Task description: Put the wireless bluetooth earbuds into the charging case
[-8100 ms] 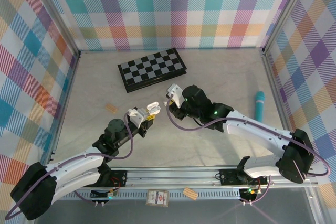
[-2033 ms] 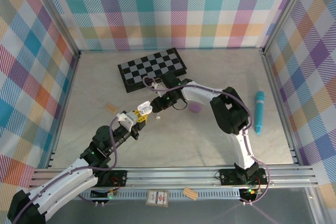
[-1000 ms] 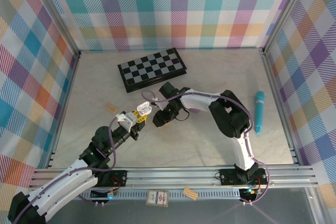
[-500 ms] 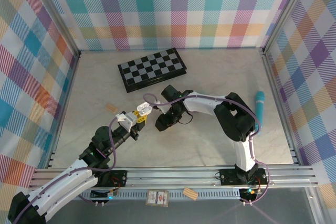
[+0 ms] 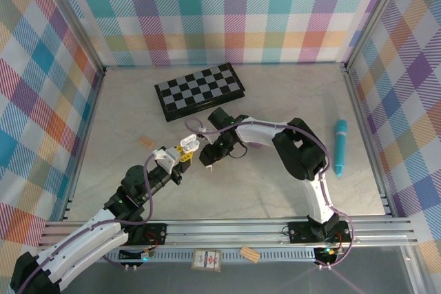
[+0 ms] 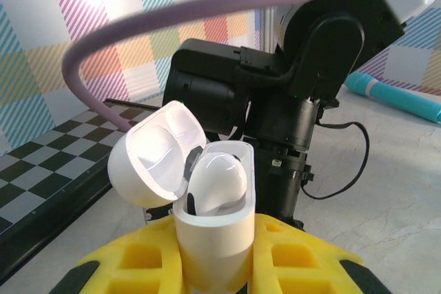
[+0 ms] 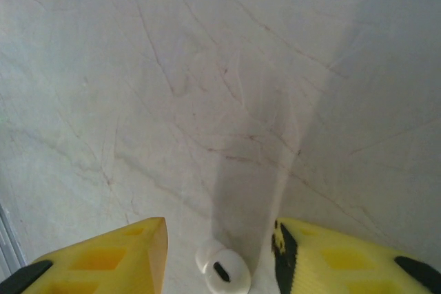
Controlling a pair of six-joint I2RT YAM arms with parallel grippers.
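guessing the last bud is going in: left gripper [image 6: 213, 261] clenched on the open charging case [image 6: 213, 235], one earbud [image 6: 218, 180] seated. second earbud [image 7: 222, 274] sits between right gripper [image 7: 220, 239] fingers, clamped or not i can't tell. next, line it over the case.

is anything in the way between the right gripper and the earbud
Nothing visible. The earbud sits between the right gripper's open fingers, touching neither. The left gripper holds the open case.
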